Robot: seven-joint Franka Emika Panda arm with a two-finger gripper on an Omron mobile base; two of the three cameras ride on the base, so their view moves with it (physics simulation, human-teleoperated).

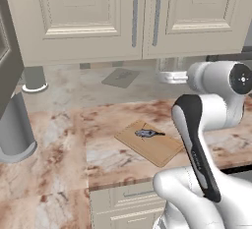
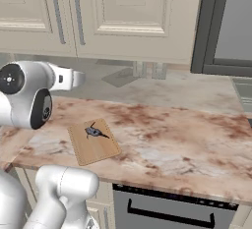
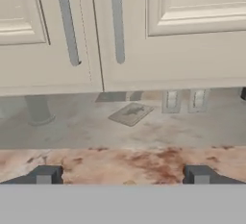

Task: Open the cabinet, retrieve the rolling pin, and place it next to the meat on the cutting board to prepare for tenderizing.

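While cabinet (image 3: 144, 31) stays closed, mat (image 3: 130, 113) lies beneath.

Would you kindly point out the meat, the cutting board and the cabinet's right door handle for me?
meat (image 1: 145, 133): left base view, middle of the grey-blue lump.
cutting board (image 1: 160, 150): left base view, bare wood right of the meat.
right door handle (image 3: 117, 21): hand view, mid bar.
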